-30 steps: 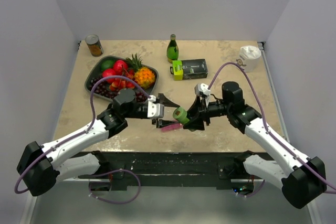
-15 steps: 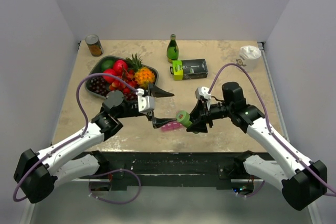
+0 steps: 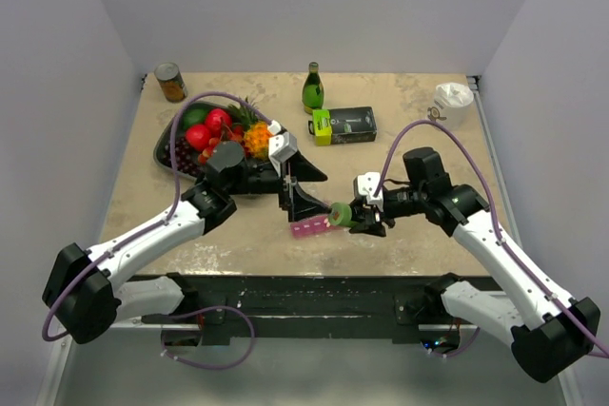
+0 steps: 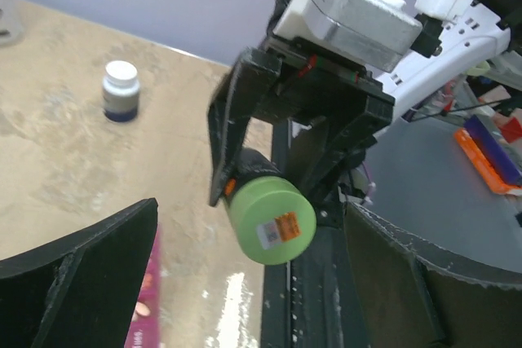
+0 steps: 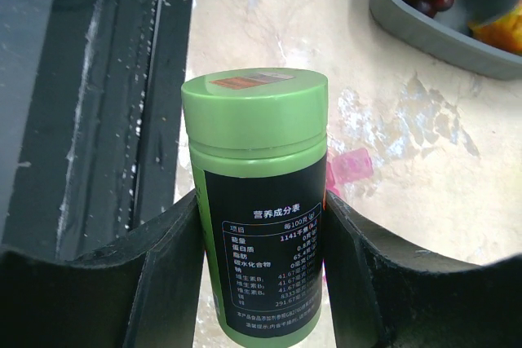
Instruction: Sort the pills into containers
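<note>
- Top view: the pink pill organiser [image 3: 308, 228] is seen lying flat at about 6 o'clock on the table [image 3: 133, 192], close to the near edge and between the two arms.
- The left gripper [image 3: 306, 193] is held just at the organiser's 12 o'clock side, its jaws spread wide and nothing gripped. The lower finger meets the strip's far edge in this view, so contact cannot be judged.
- The right gripper [image 3: 354, 217] is clamped on a green bottle [image 3: 338, 216], which is tipped on its side with the cap towards 9 o'clock, at the organiser's 3 o'clock end. Whether bottle and strip touch cannot be told.
- A fruit tray [image 3: 160, 151] is set at 10 o'clock, its near side hidden by the left arm.
- Left wrist view: the left fingers [image 4: 81, 283] are cut off by the lower edge, far apart, with nothing held between them.
- The green cap is turned to the camera, pinched by the right gripper's black fingers.
- Only a pink sliver of the organiser is shown at 7 o'clock, beside the left finger; its compartments cannot be made out.
- A small white-capped bottle [image 4: 121, 91] is stood upright at 10 o'clock, well apart.
- Right wrist view: the bottle is pressed between both fingers [image 5: 163, 283], its base just in view at the lower edge.
- One pink corner of the organiser is seen at the bottle's 3 o'clock; the rest is hidden.
</note>
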